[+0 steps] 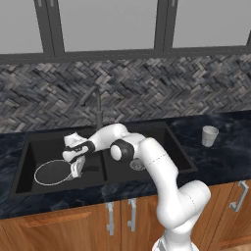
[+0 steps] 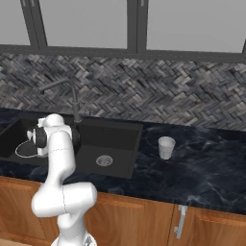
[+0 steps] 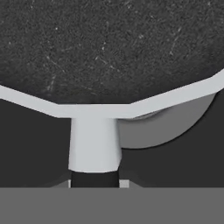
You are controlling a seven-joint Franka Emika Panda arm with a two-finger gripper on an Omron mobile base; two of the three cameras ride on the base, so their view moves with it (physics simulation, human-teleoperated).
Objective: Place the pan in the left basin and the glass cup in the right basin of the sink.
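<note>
down in the lower left of the left base view, the pan [image 1: 51,172] lies in the left basin [image 1: 39,147] of the sink [image 1: 169,135], its thin pale rim a ring against the matte black floor. the gripper [image 1: 77,169] points down at the pan's right edge, where the handle sits, with the white arm folded over the divider from the lower right of the frame. in the hand view the pan's speckled dark inside [image 3: 109,43] covers the upper half, the pale rim runs across the middle, and the handle's pale stub [image 3: 94,144] comes straight down toward the bottom centre, where its black part sits between the 2 fingertips [image 3: 124,183]. the jaws are closed on the pan's handle. part of a round silver drain shows just right of the stub.

the glass cup [image 1: 210,136] stands upright on the dark marbled counter at the right of the left base view, well apart from the sink's edge. in the right base view the cup [image 2: 166,147] is near the frame's centre, right of the right basin [image 2: 108,139], whose silver drain [image 2: 104,160] lies bare. the slim dark faucet [image 1: 97,105] rises behind the divider, before a herringbone backsplash [image 1: 147,88].
</note>
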